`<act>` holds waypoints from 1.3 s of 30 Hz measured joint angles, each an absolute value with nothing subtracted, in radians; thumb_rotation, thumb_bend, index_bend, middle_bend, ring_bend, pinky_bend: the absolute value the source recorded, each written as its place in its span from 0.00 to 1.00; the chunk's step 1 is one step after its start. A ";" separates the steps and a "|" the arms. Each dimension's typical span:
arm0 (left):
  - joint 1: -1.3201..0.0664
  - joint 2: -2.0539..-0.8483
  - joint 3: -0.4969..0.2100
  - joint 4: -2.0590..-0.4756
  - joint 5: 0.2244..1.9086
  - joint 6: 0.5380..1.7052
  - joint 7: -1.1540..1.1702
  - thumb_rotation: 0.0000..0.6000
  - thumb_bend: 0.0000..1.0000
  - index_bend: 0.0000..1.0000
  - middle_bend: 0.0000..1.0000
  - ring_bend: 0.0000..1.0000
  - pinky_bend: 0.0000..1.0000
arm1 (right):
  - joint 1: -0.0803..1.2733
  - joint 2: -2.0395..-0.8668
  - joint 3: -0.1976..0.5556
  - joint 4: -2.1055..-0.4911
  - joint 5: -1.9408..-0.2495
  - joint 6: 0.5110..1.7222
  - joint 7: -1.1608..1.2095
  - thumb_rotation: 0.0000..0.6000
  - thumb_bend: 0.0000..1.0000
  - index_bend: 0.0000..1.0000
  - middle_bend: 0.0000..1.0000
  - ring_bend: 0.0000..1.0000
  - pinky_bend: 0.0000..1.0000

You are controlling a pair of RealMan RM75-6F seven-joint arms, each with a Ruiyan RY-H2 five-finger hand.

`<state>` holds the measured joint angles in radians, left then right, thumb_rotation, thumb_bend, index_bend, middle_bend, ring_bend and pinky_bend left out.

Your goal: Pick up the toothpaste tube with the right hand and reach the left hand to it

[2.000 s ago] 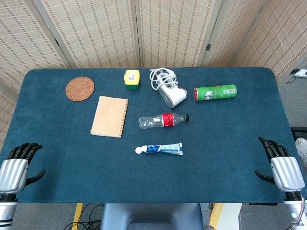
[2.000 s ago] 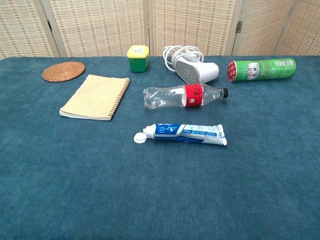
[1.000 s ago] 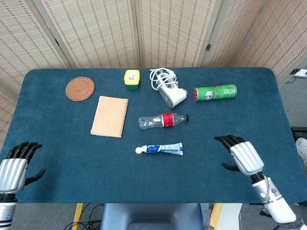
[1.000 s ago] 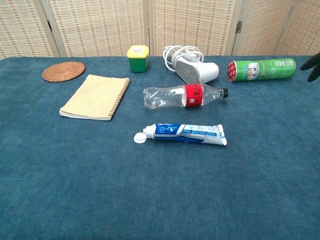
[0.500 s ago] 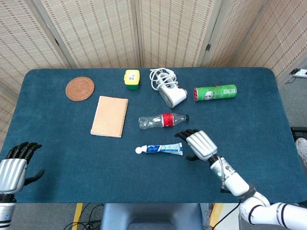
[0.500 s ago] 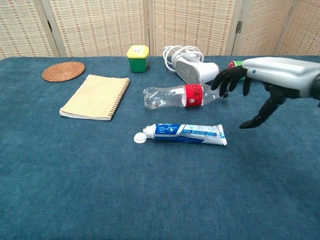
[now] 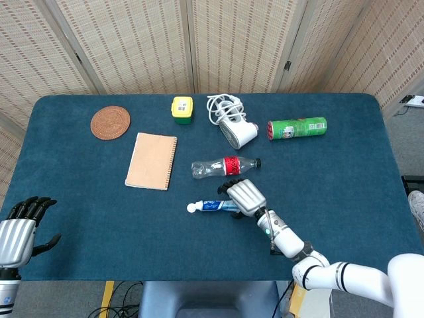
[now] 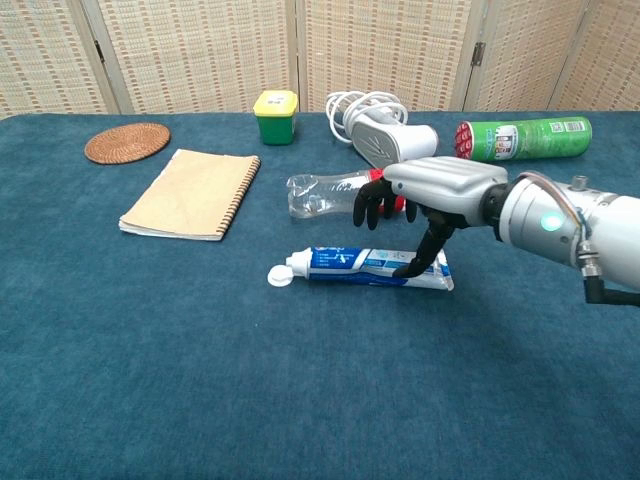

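Note:
A white and blue toothpaste tube [image 7: 215, 206] [image 8: 350, 267] lies flat on the blue table, cap to the left. My right hand [image 7: 244, 197] [image 8: 425, 192] hovers over the tube's right half with its fingers spread and curved down. Its thumb tip reaches the tube near the crimped end, and the tube still lies on the cloth. My left hand [image 7: 18, 229] hovers over the table's near left corner, fingers apart and holding nothing; the chest view does not show it.
Just behind the tube lies a crushed plastic bottle [image 8: 335, 191] with a red label. Further back are a notebook [image 7: 152, 160], a woven coaster [image 7: 110, 122], a yellow-lidded box [image 7: 182, 108], a white appliance with cord [image 7: 232, 124] and a green can [image 7: 297, 128].
My right hand has swept in from the table's right edge to a spot over the toothpaste tube. The left hand and the objects have not moved.

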<state>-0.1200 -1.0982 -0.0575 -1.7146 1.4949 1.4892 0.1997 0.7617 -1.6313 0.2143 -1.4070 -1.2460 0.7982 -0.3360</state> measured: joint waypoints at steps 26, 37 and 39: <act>-0.121 -1.112 -0.065 -1.657 1.490 1.491 0.146 1.00 0.22 0.26 0.26 0.19 0.22 | 0.849 -1.770 0.195 -1.249 -1.167 0.798 -0.377 1.00 0.53 0.55 0.53 0.48 0.51; -0.192 -1.110 -0.127 -1.682 1.473 1.439 0.091 1.00 0.22 0.24 0.26 0.19 0.22 | 0.825 -1.726 0.207 -1.301 -1.198 0.810 -0.192 1.00 0.62 0.63 0.60 0.56 0.59; -0.208 -1.106 -0.141 -1.701 1.463 1.424 0.065 1.00 0.22 0.20 0.26 0.19 0.22 | 0.814 -1.707 0.210 -1.323 -1.219 0.815 -0.115 1.00 0.62 0.63 0.60 0.56 0.59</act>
<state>-0.2082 -1.1065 -0.1414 -1.7005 1.4633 1.4243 0.0648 0.8139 -1.7067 0.2095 -1.3231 -1.2193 0.8155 -0.1147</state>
